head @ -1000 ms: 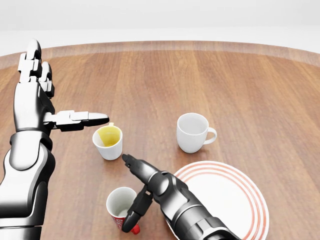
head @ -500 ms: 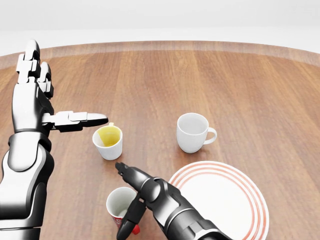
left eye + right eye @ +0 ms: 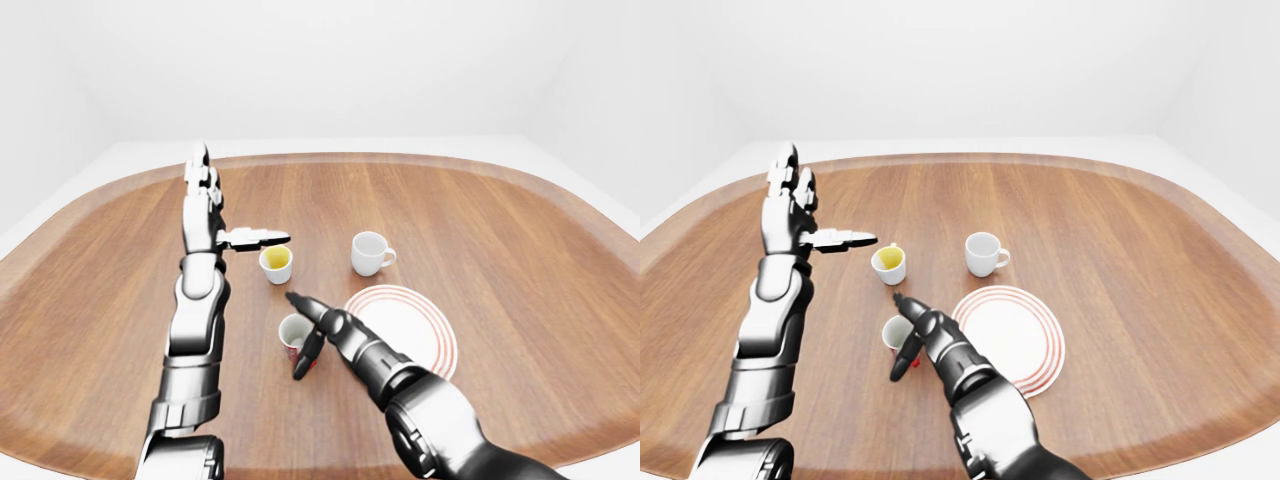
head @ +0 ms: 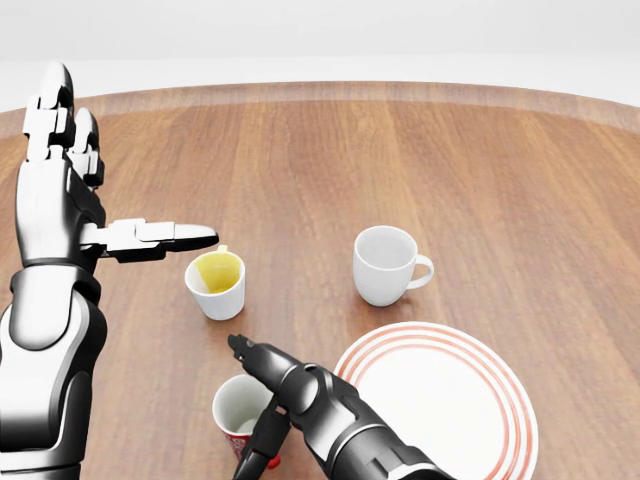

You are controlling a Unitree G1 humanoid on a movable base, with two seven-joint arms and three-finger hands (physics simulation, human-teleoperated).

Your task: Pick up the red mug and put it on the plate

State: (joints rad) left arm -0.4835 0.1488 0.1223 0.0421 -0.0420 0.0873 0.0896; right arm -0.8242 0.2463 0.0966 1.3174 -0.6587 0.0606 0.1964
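Note:
The red mug, white inside, stands upright near the bottom of the head view, left of the white plate with red rings. My right hand reaches in from the bottom right and sits against the mug's right side. It is open: one finger points up past the rim and the thumb hangs down by the mug's red base. They do not close round it. My left hand is raised at the far left, open, with its fingers up and its thumb pointing right.
A white cup with a yellow inside stands just below my left thumb. A white mug with its handle to the right stands above the plate. All rest on a wide round wooden table.
My right hand has slid left and down, closer against the red mug. My left hand has drifted slightly up and left. The mug, plate and cups have not moved.

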